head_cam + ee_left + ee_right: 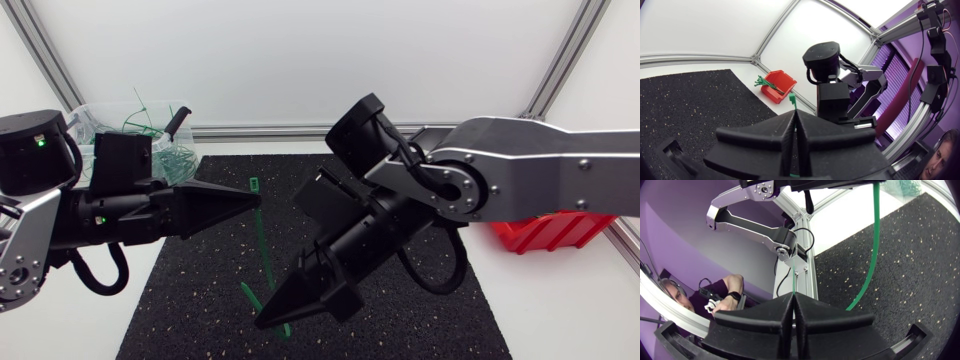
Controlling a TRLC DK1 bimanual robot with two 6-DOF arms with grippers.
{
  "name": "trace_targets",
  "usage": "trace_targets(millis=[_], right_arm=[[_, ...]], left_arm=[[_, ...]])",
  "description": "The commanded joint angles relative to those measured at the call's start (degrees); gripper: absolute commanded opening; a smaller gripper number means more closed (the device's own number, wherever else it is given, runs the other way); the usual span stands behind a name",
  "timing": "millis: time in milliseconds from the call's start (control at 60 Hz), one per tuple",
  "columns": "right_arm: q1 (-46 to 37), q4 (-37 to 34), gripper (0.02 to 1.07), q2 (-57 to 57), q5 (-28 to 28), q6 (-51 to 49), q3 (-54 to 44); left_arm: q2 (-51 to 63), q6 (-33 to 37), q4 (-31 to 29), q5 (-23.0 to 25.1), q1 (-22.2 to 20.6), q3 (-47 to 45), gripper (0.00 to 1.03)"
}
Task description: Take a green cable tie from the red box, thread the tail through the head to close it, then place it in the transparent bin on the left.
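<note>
The mat (200,290) is rough, granular black rubber with pale flecks. The green cable tie (264,245) is smooth, glossy plastic. Left pincer (255,199) and right pincer (262,320) are matt black. The red box (545,232) is shiny plastic, the transparent bin (95,112) clear plastic, the desk (550,310) smooth white.

We are at a robotics lab bench. A black speckled mat (180,300) lies on a white table (560,310). Aluminium frame posts (45,55) and white panels (300,60) rise behind the mat. Our left arm (40,215) and right arm (540,165) reach over the mat. A red box (545,232) sits to the mat's right, and a transparent bin (95,118) stands at its far left corner.
</note>
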Motion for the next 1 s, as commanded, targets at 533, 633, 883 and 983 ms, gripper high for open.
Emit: trace_targets(millis=[533, 633, 883, 983], right_arm=[[-7.0, -16.3, 0.08, -1.4, -14.1, 11.1, 5.1], [-7.4, -21.4, 0.08, -0.5, -15.2, 11.3, 6.5], [-10.2, -25.8, 0.07, -3.4, -16.1, 17.6, 8.1], [-11.3, -26.2, 0.07, -4.2, -16.1, 21.8, 9.8]], left_arm=[[-7.8, 3.8, 1.0, -11.5, -9.1, -5.1, 0.03], [-8.9, 4.0, 1.0, -12.5, -9.3, -5.6, 0.03], [-10.6, 3.9, 1.0, -14.5, -11.5, -5.6, 0.03], [-11.5, 3.9, 0.9, -16.2, -12.9, -5.4, 0.03]])
